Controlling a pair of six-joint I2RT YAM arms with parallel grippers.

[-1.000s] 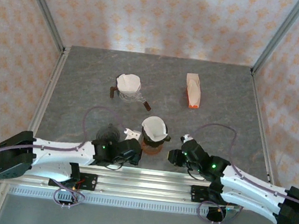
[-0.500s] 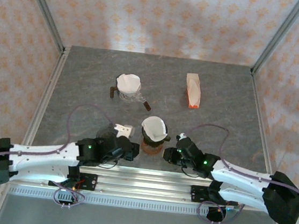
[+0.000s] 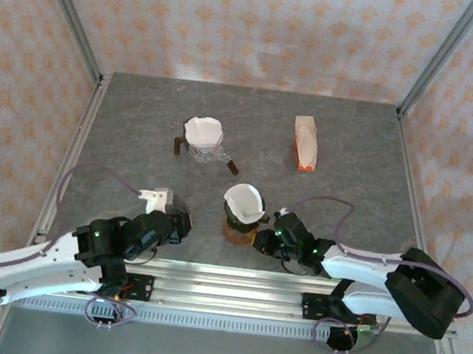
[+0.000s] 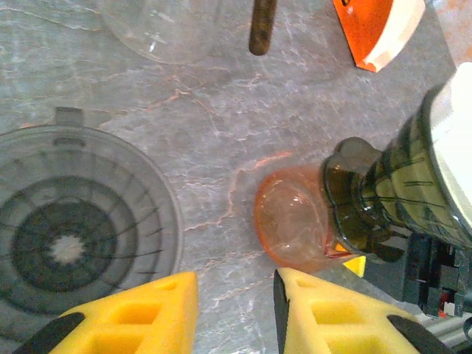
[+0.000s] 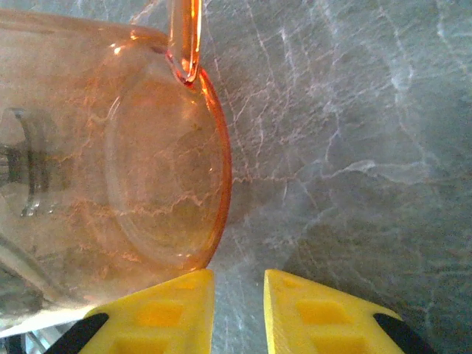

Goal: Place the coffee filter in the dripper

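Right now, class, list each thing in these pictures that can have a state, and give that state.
orange glass server: upright, looks empty.
near dripper: upright on the server.
coffee filter: seated in the near dripper.
far dripper: upright, second filter inside.
orange box: standing upright.
left gripper: open, empty.
right gripper: slightly open, empty.

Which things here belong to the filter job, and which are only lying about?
Job: white coffee filter; dark dripper holding it; orange glass server under both.
Lying about: far glass dripper, already holding a filter; orange-and-white packet; grey ribbed disc.
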